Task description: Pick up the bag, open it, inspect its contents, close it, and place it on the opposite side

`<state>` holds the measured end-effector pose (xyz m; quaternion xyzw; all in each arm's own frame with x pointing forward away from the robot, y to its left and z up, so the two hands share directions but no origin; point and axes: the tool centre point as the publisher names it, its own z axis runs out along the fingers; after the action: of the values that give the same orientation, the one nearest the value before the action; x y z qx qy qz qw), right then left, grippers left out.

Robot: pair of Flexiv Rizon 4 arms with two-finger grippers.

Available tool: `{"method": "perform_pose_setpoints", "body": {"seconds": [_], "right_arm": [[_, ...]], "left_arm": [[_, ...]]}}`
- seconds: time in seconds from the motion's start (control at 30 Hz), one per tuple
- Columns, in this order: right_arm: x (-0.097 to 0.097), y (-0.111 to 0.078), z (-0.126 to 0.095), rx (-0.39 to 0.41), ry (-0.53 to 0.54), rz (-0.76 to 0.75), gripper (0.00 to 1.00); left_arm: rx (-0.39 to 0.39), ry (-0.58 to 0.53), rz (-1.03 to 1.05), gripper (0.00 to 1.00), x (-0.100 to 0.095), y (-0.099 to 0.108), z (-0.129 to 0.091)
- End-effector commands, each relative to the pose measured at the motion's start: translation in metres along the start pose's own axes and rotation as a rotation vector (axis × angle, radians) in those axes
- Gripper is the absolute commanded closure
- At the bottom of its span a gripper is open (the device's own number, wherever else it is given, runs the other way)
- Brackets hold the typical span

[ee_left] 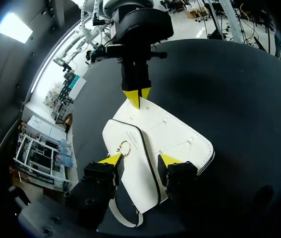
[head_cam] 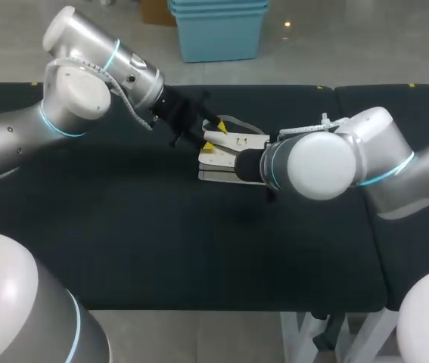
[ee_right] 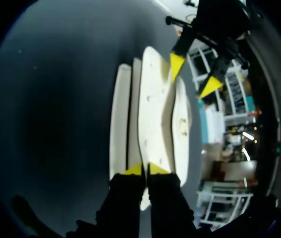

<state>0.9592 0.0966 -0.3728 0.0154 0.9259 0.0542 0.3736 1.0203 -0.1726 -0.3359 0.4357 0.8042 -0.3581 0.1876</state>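
Observation:
A cream-white bag [head_cam: 237, 141] with a black zip line and a gold ring [ee_left: 125, 148] lies flat mid-table. My left gripper [head_cam: 214, 136] hangs over the bag's ring end. In the left wrist view the gripper [ee_left: 140, 159] is open, one yellow tip beside the ring and the other over the cream panel [ee_left: 180, 136]. My right gripper [ee_right: 144, 169] is shut on the thin edge of the bag [ee_right: 152, 109] at the opposite end. That gripper [ee_left: 137, 96] also shows ahead of my left fingers. A strap loop [ee_left: 125, 215] trails off under my left gripper.
The black tabletop [head_cam: 123, 242] spreads around the bag on all sides, and its front edge [head_cam: 199, 308] lies well short of the bag. A seam [head_cam: 334, 89] splits the table at the right, under my right arm.

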Motion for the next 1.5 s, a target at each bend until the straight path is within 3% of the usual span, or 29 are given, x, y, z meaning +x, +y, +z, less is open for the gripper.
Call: {"method": "perform_pose_setpoints", "body": {"seconds": [0.03,0.23,0.4,0.43,0.5,0.53,0.87,1.13,1.5], "right_arm": [[0.003,-0.001,0.002,-0.007,-0.010,0.001,1.00],[0.003,-0.001,0.002,-0.007,-0.010,0.001,1.00],[0.003,-0.001,0.002,-0.007,-0.010,0.001,1.00],[0.003,-0.001,0.002,-0.007,-0.010,0.001,1.00],[0.003,-0.001,0.002,-0.007,-0.010,0.001,1.00],[0.003,-0.001,0.002,-0.007,-0.010,0.001,1.00],[0.003,-0.001,0.002,-0.007,-0.010,0.001,1.00],[0.003,-0.001,0.002,-0.007,-0.010,0.001,1.00],[0.003,-0.001,0.002,-0.007,-0.010,0.001,1.00]], "left_arm": [[-0.004,-0.045,0.010,0.53,0.004,-0.001,0.009],[-0.034,-0.067,-0.002,0.56,0.000,0.008,0.021],[-0.082,-0.122,-0.019,0.67,-0.008,0.018,0.027],[-0.080,-0.124,-0.024,0.73,-0.009,0.020,0.028],[-0.090,-0.137,-0.034,0.96,-0.012,0.023,0.029],[-0.089,-0.137,-0.036,1.00,-0.014,0.025,0.029],[-0.081,-0.133,-0.080,1.00,-0.028,0.019,0.012],[0.067,-0.019,-0.314,1.00,-0.056,0.026,-0.006],[0.114,0.090,-0.476,1.00,-0.058,0.035,-0.003]]}}
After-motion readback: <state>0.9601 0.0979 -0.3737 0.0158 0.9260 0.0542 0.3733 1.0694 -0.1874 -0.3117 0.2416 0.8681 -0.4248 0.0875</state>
